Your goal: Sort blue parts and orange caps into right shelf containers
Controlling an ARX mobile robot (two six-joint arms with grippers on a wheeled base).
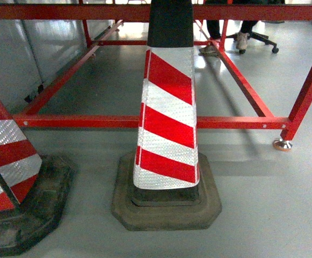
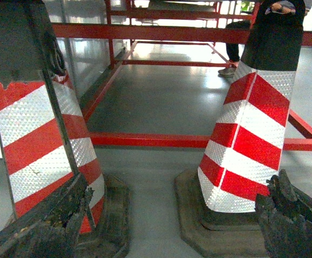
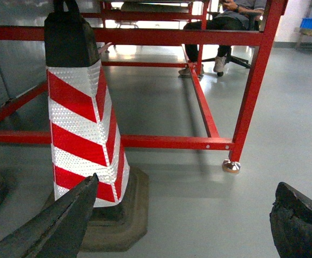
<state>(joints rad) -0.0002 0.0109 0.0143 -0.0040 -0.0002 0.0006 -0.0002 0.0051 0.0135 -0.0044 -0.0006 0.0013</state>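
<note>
No blue parts, orange caps or right shelf containers show in any view. My left gripper (image 2: 177, 215) hangs open just above the grey floor, with nothing between its worn dark fingers (image 2: 64, 215). It faces the gap between two red-and-white striped cones. My right gripper (image 3: 188, 215) is also open and holds nothing. One of its fingers (image 3: 64, 220) is in front of a cone's base, the other at the right edge. Neither gripper appears in the head view.
A striped cone (image 1: 166, 107) on a black rubber base stands directly ahead, and another cone (image 1: 5, 161) is at the left. Behind them runs a low red steel frame (image 1: 118, 122) with a foot (image 1: 282, 144). A seated person (image 3: 220, 21) is far back. Something blue (image 3: 311, 22) sits far right.
</note>
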